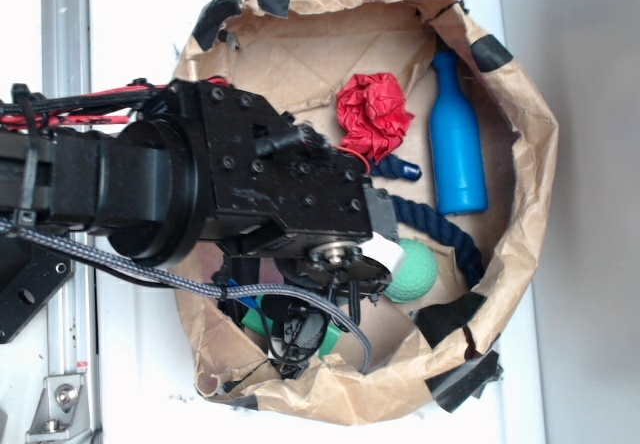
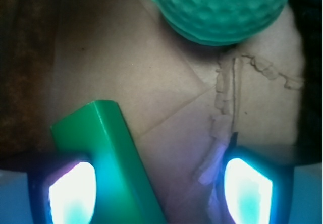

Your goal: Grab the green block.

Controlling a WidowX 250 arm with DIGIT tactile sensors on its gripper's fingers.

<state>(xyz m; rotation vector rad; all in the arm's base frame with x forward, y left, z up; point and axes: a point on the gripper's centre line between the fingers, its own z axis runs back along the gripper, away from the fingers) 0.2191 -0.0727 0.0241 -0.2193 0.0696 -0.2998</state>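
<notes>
Gripper [image 2: 160, 188] spread wide, holding nothing. Green block [image 2: 108, 153] at lower left of wrist view, just beside left fingertip [image 2: 70, 191]; dimpled green ball [image 2: 222, 9] at top. No legible writing anywhere.

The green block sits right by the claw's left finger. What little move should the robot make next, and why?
Probably nudge the open gripper sideways toward the green block, then close. In the wrist view the block lies against one fingertip, off-centre, with bare paper filling most of the gap, so closing now might not grip it squarely.
</notes>
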